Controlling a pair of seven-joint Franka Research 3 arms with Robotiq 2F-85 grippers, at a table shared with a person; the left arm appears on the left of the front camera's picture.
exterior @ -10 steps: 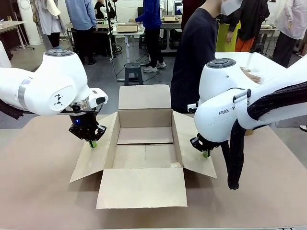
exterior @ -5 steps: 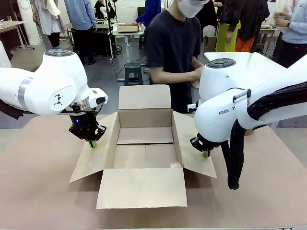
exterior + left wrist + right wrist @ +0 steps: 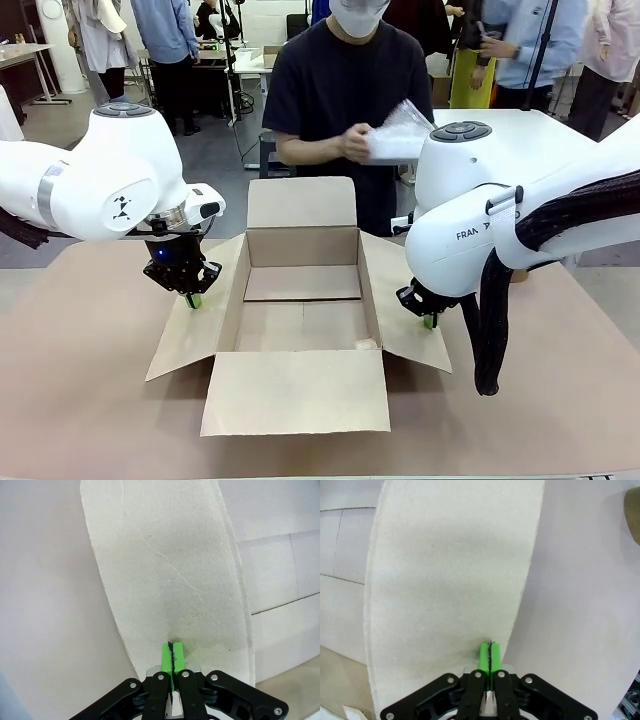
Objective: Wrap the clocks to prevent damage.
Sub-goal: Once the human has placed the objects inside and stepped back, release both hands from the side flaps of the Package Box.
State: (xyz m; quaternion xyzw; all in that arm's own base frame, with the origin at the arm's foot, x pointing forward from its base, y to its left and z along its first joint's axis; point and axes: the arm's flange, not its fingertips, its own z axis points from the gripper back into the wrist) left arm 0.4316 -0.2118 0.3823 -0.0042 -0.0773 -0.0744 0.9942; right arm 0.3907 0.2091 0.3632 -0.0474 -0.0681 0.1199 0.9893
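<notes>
Left gripper and right gripper have jaws pressed together, tips down on the box's side flaps. The person's hands hold clear wrap beyond it; I can't tell whether a clock is inside. I want light, even downward pressure, no sliding, so the mouth is wide open.

Open cardboard box mid-table, four flaps spread outward. Left gripper, fingers pressed together, tips down on left flap. Right gripper, likewise closed, tips on right flap. Person behind box, hand holding clear plastic wrap bundle at chest.
</notes>
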